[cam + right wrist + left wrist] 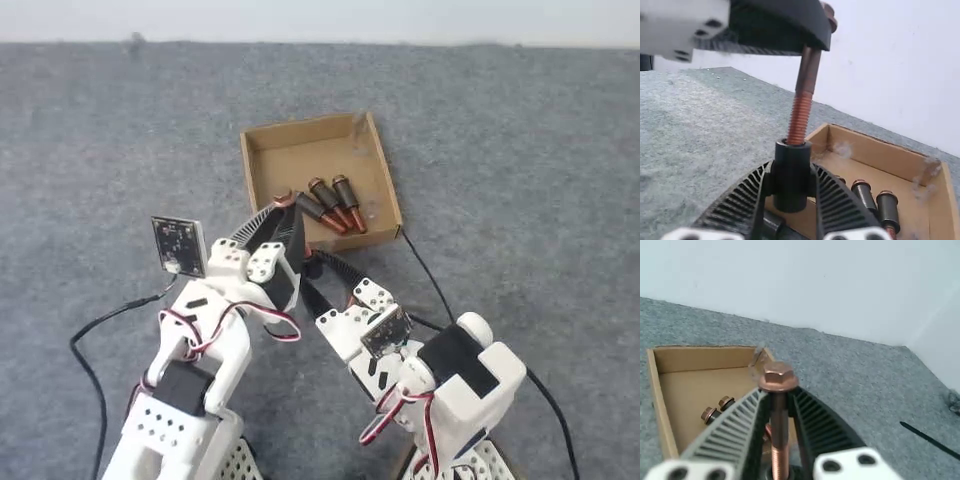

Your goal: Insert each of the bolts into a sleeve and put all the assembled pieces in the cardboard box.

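Note:
My left gripper (777, 392) is shut on a copper bolt (778, 382), hex head up and shank pointing down. Right under it my right gripper (791, 171) is shut on an upright black sleeve (791, 175). The bolt's threaded end (799, 120) sits in the sleeve's top opening. In the high view both grippers meet just outside the near wall of the cardboard box (262, 148), left gripper (285, 208) above right gripper (313, 266). Three assembled pieces (330, 203) lie side by side in the box, copper heads towards its far wall.
A black cable (428, 280) runs across the grey carpet from the box's near right corner towards the right arm's base. Another cable (90, 345) loops left of the left arm. The far half of the box floor (310, 155) is bare.

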